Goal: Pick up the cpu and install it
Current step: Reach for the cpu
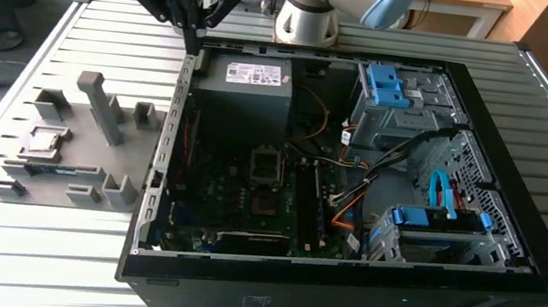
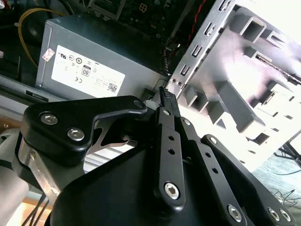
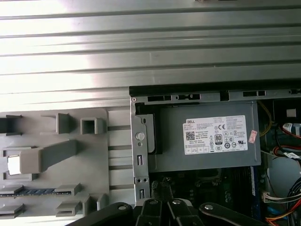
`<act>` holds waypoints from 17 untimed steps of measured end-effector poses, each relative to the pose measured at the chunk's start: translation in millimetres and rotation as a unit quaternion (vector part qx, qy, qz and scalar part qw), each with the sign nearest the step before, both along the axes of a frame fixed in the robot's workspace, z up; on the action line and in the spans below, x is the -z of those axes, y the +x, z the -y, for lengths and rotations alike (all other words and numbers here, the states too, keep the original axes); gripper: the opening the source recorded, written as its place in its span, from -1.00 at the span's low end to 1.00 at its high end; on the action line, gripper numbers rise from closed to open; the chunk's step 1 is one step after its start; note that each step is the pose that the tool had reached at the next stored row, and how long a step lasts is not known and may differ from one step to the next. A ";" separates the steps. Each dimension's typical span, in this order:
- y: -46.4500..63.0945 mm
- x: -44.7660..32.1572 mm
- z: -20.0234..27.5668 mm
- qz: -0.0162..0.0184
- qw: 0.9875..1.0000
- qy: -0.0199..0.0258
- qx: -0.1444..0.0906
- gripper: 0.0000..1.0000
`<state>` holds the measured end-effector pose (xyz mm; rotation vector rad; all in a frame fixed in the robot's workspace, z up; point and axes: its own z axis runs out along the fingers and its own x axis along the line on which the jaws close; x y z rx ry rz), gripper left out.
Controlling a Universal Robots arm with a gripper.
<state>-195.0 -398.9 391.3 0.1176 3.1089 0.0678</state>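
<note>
The cpu is a small silver square lying in a recess of the grey fixture plate, at the exterior view's left of the open computer case. In the first wrist view the cpu shows as a bright square at the plate's edge. My gripper hangs shut and holding nothing above the case's back corner, beside the power-supply box. It is well apart from the cpu. In the second wrist view the black fingers lie pressed together. The motherboard's socket sits mid-case.
Upright grey blocks stand on the fixture plate. Inside the case are blue drive brackets, cables and a metal side flange. The case and the plate rest on a ribbed metal table. The arm's base is behind the case.
</note>
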 end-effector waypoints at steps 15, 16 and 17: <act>-12.8 0.6 0.0 0.000 1.000 0.000 0.000 -0.80; -13.7 0.6 0.0 0.000 1.000 0.000 0.000 -0.80; -14.5 0.7 0.0 0.000 1.000 0.000 0.000 -0.80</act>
